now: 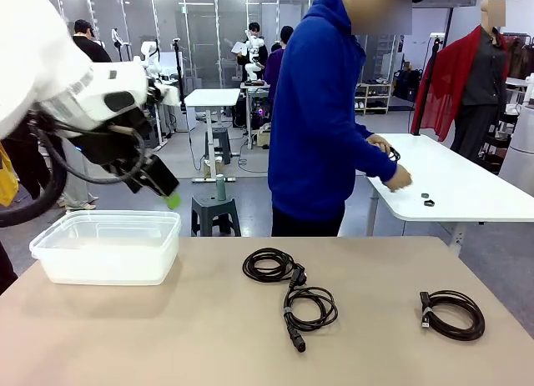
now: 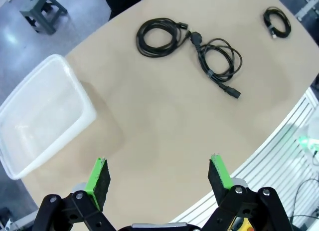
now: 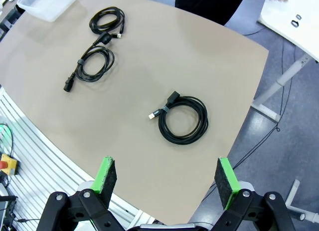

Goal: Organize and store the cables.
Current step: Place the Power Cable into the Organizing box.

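The left pincer (image 2: 158,177) and the right pincer (image 3: 164,180) hang wide open and empty above the tan tabletop (image 1: 167,336), where one black coiled cable (image 1: 476,319) lies alone at the right and a black looped cable (image 1: 288,273) touches a black plug-ended cable (image 1: 292,313) in the middle, so lifting one may drag the other too.

The left arm (image 1: 79,90) enters from the upper left of the front view. It shows a white link, then a black wrist angled down toward the right, with a green fingertip at its lowest point. In its own wrist view the left gripper (image 2: 158,163) has its jaws spread wide and holds nothing, with green pads (image 2: 99,175) at either side of the bottom edge. The right gripper (image 3: 165,163) is the same in its view - jaws wide apart, nothing between them.
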